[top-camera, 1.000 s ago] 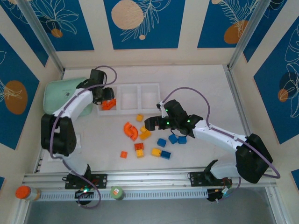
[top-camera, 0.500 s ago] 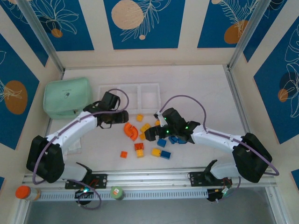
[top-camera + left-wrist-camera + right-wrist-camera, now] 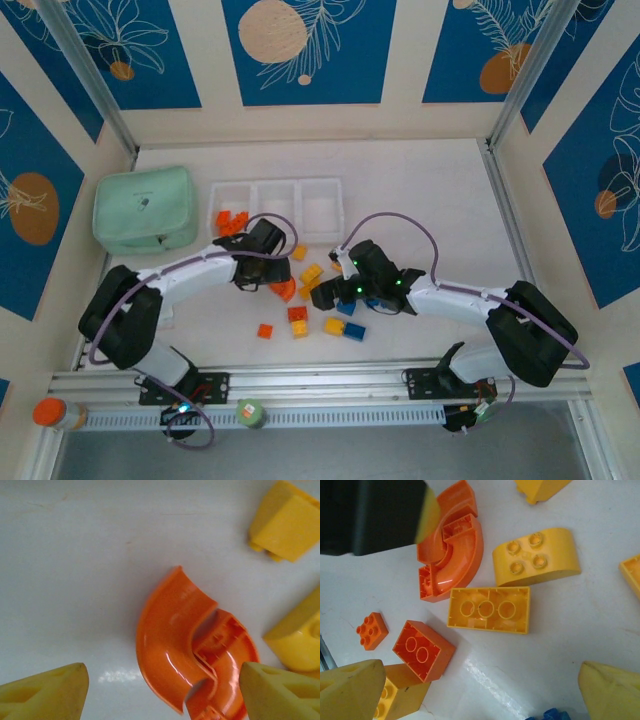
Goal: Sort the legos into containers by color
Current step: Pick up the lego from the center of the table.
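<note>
Left hand (image 3: 272, 278) spread over curved lego (image 3: 170, 650); leftmost container (image 3: 232, 195) holds orange legos (image 3: 231, 221).

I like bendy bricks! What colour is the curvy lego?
Orange. The glossy curved plastic lego piece shows best in the left wrist view.

The top camera looks down from above and behind at the whole desk (image 3: 420, 190). Both wrist cameras face down at an angle, very close, sharing the curved orange lego (image 3: 167, 650).
</note>
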Robot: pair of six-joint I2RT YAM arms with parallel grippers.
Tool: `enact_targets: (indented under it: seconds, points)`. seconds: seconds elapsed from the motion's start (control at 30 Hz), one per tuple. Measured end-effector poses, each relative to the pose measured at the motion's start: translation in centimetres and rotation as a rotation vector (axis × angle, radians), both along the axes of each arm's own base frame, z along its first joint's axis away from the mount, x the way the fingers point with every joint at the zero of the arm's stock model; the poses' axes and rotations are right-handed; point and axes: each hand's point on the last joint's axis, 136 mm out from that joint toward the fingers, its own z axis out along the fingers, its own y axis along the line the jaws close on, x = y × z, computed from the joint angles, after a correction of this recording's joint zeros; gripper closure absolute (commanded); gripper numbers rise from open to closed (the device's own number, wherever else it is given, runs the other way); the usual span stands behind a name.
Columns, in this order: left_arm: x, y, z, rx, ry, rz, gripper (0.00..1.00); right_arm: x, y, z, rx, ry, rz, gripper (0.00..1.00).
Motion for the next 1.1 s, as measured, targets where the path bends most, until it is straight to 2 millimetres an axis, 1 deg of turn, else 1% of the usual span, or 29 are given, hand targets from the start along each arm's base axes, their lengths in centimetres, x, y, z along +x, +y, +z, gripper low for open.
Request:
enact_targets:
  seconds: [0.17, 0.33, 0.43, 0.57, 0.77, 0.97, 1.1]
  points:
    - [1.2, 0.5, -1.5, 0.058, -0.005, 0.048, 0.22, 0.1, 0.2, 0.2, 0.008, -0.012, 0.006, 0.01]
    - [2.9, -0.5, -1.5, 0.054, -0.034, 0.06, 0.23, 0.1, 0.3, 0.3, 0.007, -0.018, 0.009, 0.01]
    - [3.4, -0.5, -1.8, 0.06, -0.04, 0.067, 0.27, 0.1, 0.3, 0.3, 0.006, -0.02, 0.007, 0.01]
    - [3.6, -0.3, -1.7, 0.064, -0.047, 0.079, 0.28, 0.1, 0.3, 0.3, 0.004, -0.024, 0.009, 0.01]
    - [3.3, 0.3, -2.0, 0.078, -0.04, 0.086, 0.28, 0.2, 0.2, 0.2, 0.002, -0.027, 0.008, 0.01]
    - [1.9, 2.0, -2.4, 0.107, -0.015, 0.1, 0.28, 0.2, 0.2, 0.2, 0.002, -0.027, 0.008, 0.01]
    - [1.1, 2.4, -2.3, 0.094, -0.007, 0.107, 0.28, 0.2, 0.2, 0.2, 0.002, -0.027, 0.008, 0.01]
